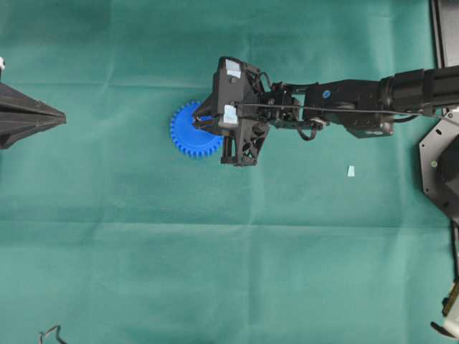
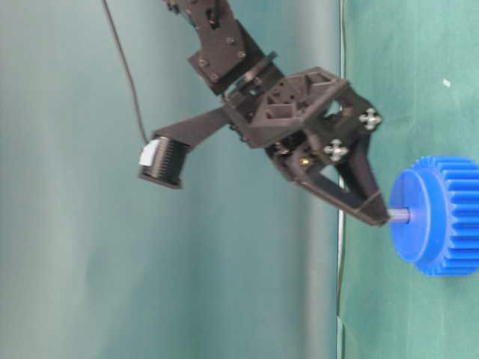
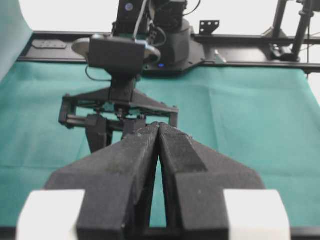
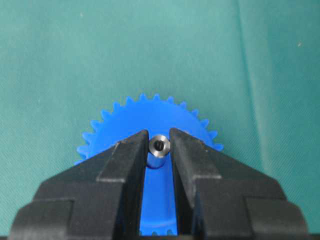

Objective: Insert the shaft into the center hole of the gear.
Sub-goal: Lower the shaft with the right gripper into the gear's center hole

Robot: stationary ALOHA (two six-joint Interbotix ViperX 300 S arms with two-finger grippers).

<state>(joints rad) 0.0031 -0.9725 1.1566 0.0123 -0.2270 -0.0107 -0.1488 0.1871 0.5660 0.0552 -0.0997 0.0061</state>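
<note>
A green cloth (image 1: 215,272) covers the whole work surface, with faint fold creases running across it in the overhead view. The blue gear (image 1: 188,130) lies flat on the cloth a little left of the middle, its toothed rim partly hidden by the fingers in the right wrist view. Well apart from it, toward the right side, a small pale rectangular scrap (image 1: 351,171) rests on the cloth. A bent dark wire piece (image 1: 50,334) sits at the bottom-left edge.

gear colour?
Bright blue gear, teeth and face alike. Clearest in the right wrist view, behind the shaft.
</note>
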